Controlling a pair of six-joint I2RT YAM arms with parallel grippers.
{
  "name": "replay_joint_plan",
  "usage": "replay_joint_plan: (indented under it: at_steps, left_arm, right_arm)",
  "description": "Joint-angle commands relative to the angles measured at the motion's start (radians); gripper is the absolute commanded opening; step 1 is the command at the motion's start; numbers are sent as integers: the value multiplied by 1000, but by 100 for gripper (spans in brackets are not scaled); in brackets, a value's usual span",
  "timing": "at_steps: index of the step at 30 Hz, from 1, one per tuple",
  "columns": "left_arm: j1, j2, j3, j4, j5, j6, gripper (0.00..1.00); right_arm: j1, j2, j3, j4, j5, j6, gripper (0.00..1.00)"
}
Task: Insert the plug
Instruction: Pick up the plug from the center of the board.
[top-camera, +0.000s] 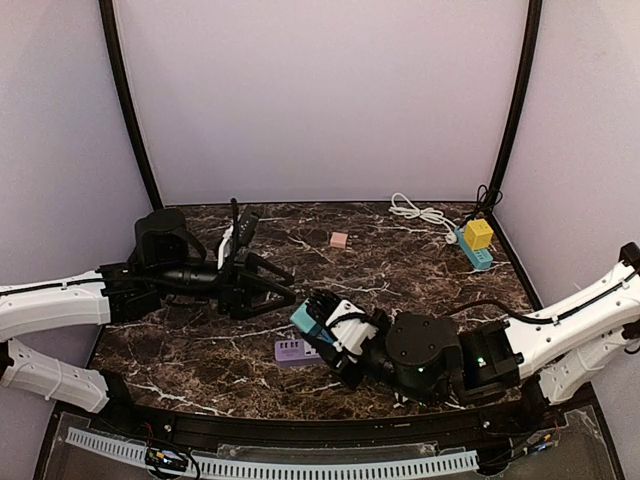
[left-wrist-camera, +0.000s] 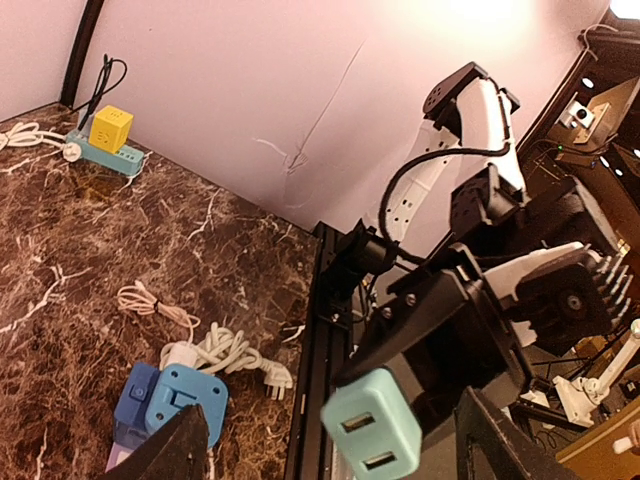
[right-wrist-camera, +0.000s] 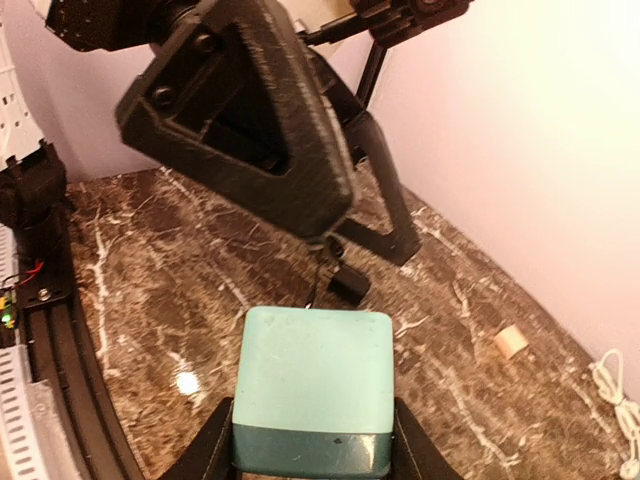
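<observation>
My right gripper (top-camera: 318, 322) is shut on a teal two-port plug cube (top-camera: 303, 319), held well above the table; in the right wrist view the cube (right-wrist-camera: 312, 385) fills the space between the fingers (right-wrist-camera: 212, 448). My left gripper (top-camera: 286, 286) is open and empty, its tips just left of the cube. In the left wrist view the cube (left-wrist-camera: 372, 432) hangs between the left gripper's spread fingers (left-wrist-camera: 178, 450). A lavender power strip (top-camera: 295, 351) lies below the cube, with a blue adapter (left-wrist-camera: 172, 400) on it.
A coiled white cable with a plug (left-wrist-camera: 225, 352) lies beside the blue adapter. A teal power strip with a yellow cube (top-camera: 477, 240), a white cable (top-camera: 420, 212) and a small pink block (top-camera: 339, 240) sit toward the back. The table's front rail (left-wrist-camera: 318, 380) is close.
</observation>
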Motion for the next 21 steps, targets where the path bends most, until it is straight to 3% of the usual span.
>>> replay_joint_plan:
  at_steps: [1, 5, 11, 13, 16, 18, 21]
  left_arm:
    - [1, 23, 71, -12, 61, -91, 78]
    - [0, 39, 94, 2, 54, -114, 74]
    - [0, 62, 111, -16, -4, -134, 61]
    - [-1, 63, 116, -24, -10, -135, 49]
    - [0, 63, 115, -24, 9, -126, 18]
    - [-7, 60, 101, -14, 47, -94, 4]
    - [-12, 53, 77, -3, 67, -51, 1]
  right_arm:
    - [-74, -39, -56, 335, -11, -344, 0]
    - [-95, -27, -30, 364, -43, -413, 0]
    - [-95, -1, 6, 325, -101, -434, 0]
    - [-95, -4, 4, 322, -114, -443, 0]
    - [-95, -13, 0, 321, -109, -455, 0]
    - [-95, -23, -5, 322, -105, -462, 0]
    - [-99, -31, -7, 311, -103, -468, 0]
